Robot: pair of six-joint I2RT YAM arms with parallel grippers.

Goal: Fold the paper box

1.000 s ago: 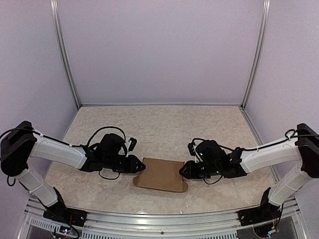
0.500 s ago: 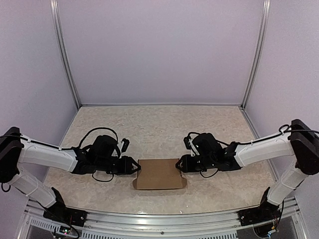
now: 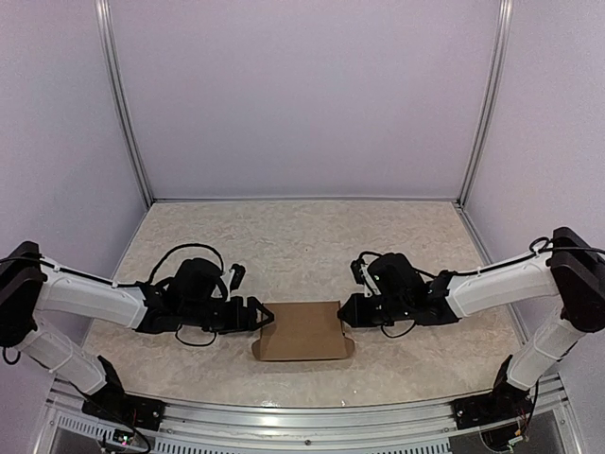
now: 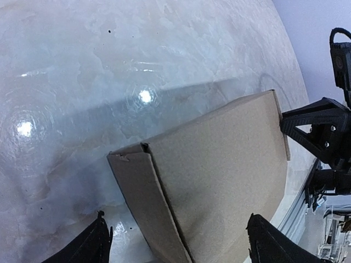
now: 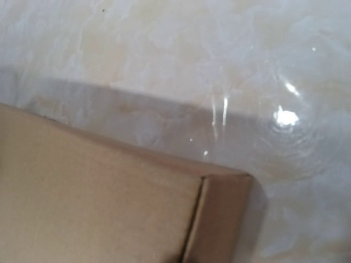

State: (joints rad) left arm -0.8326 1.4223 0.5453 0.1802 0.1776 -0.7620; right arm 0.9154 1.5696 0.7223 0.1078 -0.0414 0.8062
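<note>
The table, pale, marbled and glossy enough to throw back the lamps, fills the floor of the cell. The 2 arms reach in low from either side, the left arm and the right arm pointing at each other across the near middle.

Between them lies the paper box, plain brown, resting on the table toward the front edge and about midway between the arms. It shows 1 broad top panel and a narrower panel turned down along a crease, so it sits low and shallow, not yet a finished box.

It looks light and thin: stiff across a panel, willing to bend only at its creases, likely to skate on this slick surface and to dent under a hard squeeze. The safest hold is probably on a panel edge close to a crease, with 1 arm pinning it while the other turns a flap.

The left gripper stands wide apart, its 2 fingers straddling the box's left end and holding nothing. The right gripper has its tip against the box's right edge; its jaws are nearly shut, but whether they pinch that edge, I cannot tell.
</note>
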